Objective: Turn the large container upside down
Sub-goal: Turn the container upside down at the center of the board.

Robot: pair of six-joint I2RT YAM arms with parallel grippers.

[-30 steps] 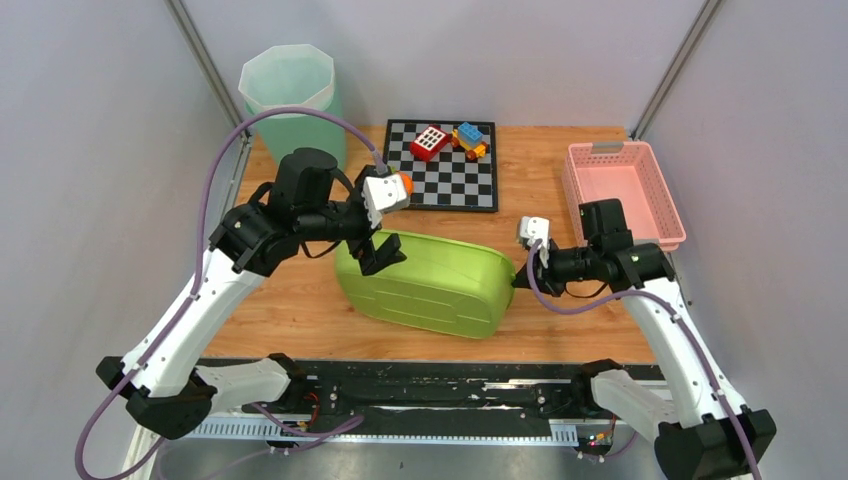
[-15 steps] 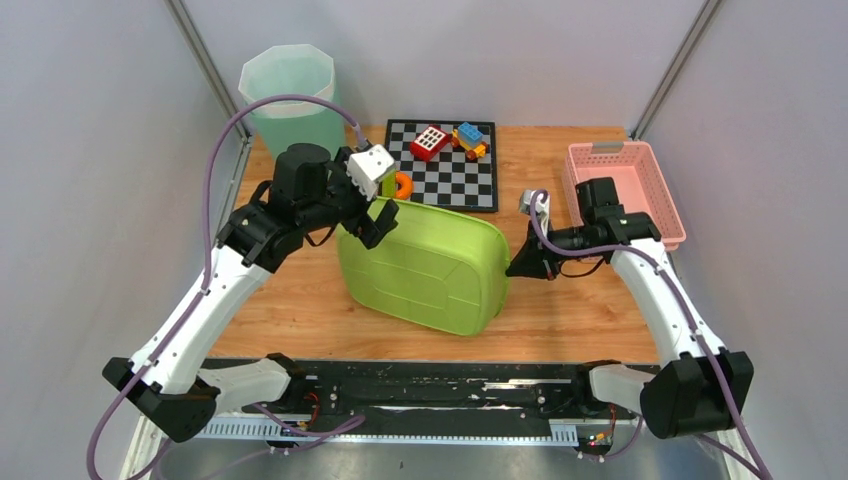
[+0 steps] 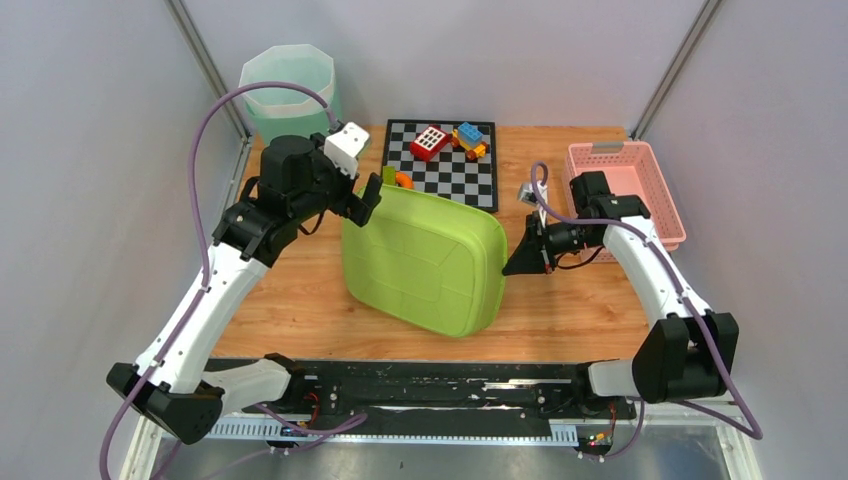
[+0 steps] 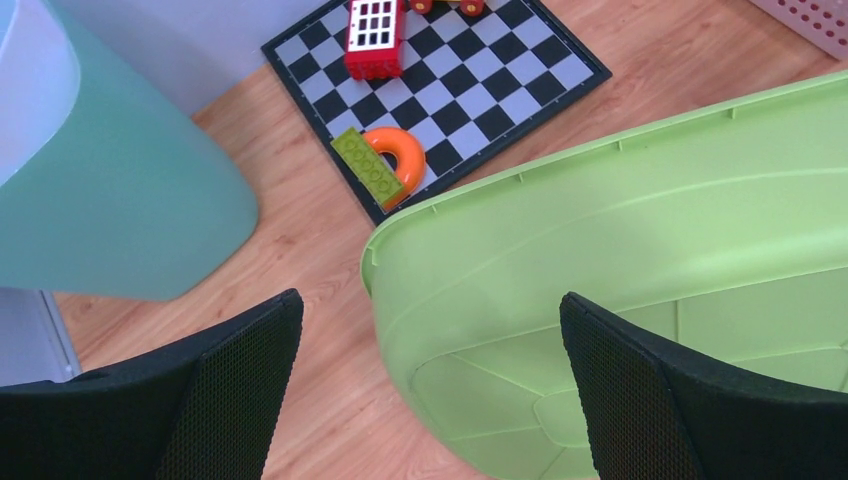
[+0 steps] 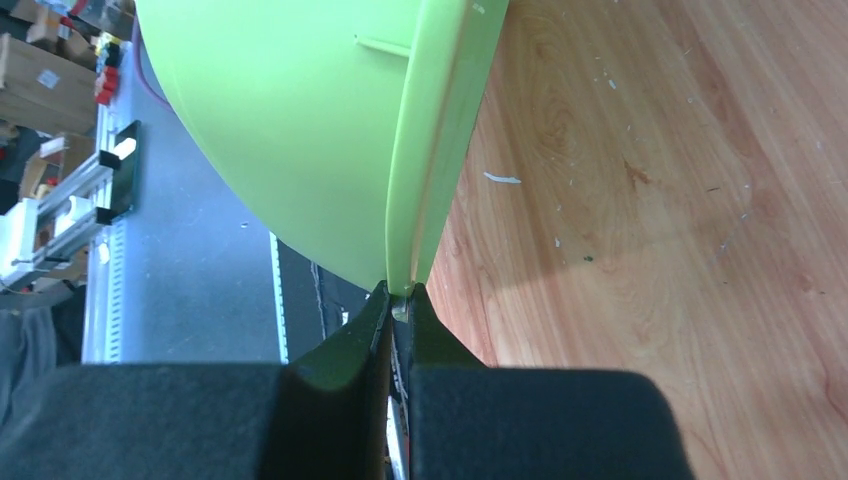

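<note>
Right claw [image 5: 398, 292] clamps container [image 3: 425, 265] | left claw [image 4: 428, 330] spread — wood table [image 3: 290, 300], walls [image 3: 100, 150] apparently grey

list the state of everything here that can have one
green container, tilted, underside showing, not lying flat
right claw, shut on the container's rim
left claw, open, astride the container's corner
pink basket, upright, empty
teal bin, upright
checkerboard, flat, toy blocks on it

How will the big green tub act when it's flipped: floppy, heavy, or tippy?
Probably light: the right end effector holds the tub tilted by pinching only its thin rim. Likely fairly stiff: its ribbed plastic looks unbent. Probably tippy now, since it seems to stand on one edge, and the smooth surface might slip.
</note>
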